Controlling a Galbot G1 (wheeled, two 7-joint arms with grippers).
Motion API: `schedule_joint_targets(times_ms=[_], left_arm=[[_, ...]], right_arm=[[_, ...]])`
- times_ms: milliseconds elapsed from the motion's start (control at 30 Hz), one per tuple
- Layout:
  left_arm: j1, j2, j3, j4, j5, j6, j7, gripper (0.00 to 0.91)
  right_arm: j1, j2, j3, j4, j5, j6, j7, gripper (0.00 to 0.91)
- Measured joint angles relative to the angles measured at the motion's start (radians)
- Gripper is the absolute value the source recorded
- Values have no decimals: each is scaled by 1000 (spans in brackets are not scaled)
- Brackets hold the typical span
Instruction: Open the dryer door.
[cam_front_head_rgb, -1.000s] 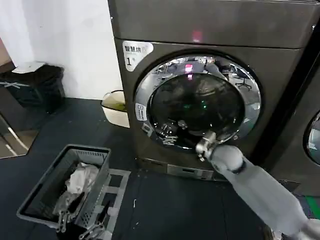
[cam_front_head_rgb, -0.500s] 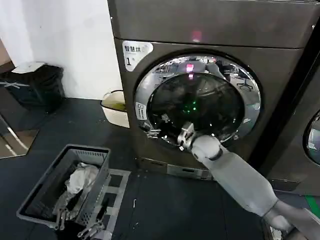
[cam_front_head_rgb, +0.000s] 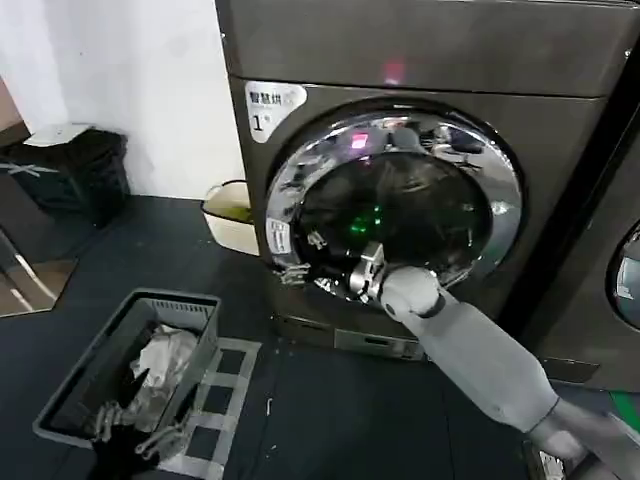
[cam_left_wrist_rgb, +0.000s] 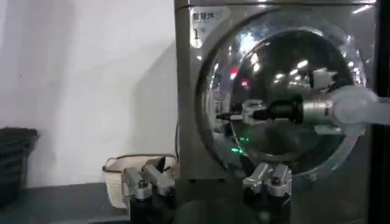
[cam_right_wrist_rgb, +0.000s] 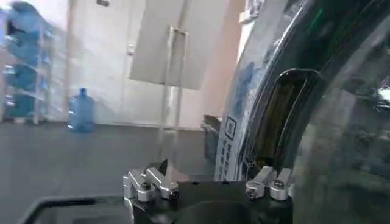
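Observation:
The dryer is a dark grey-brown machine with a white corner label marked "1". Its round dryer door has a chrome ring around dark glass, and the ring's left side stands slightly out from the front. My right arm reaches across the lower door. My right gripper is at the ring's lower left edge, open. In the right wrist view the open gripper faces the chrome rim. The left wrist view shows the right gripper at the door's left edge. My left gripper is open, low over the basket.
A grey laundry basket with clothes stands on the dark floor at lower left. A white tub sits beside the dryer. A black bin is against the wall. A neighbouring machine borders the right.
My right gripper slid left along the lower door to its left edge. The door's reflections and ring shifted left as its left side came slightly forward.

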Motion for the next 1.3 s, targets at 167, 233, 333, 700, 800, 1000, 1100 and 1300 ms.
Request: schedule_joint_targets(times_ms=[167,233,333,700,800,1000,1100,1300], left_arm=[[-71,94,-56,37,-84,111,-4,907],[-105,131,-62,62,-129,122,-10,907],[-152,180,-72,105,-210,165,-1,907],[-366,367,-4,281,-368,104,214,907],[-427,412,37,323,-396,103,228,907],[-553,495,146,398,-461,88,271,907],[-611,530,212,431,-471,72,294,907],[-786,573,405,511,-551,55,327,907]], right_arm=[[-34,-45,14,52,32,6,-78,907],[-50,-67,24,76,53,-1,-119,907],[-74,-99,42,106,77,0,-176,907],[-231,-239,169,235,74,16,-428,907],[-297,-279,228,278,73,16,-484,907],[-444,-342,361,343,70,36,-592,907],[-530,-368,448,375,50,77,-638,907],[-778,-376,700,400,8,177,-742,907]])
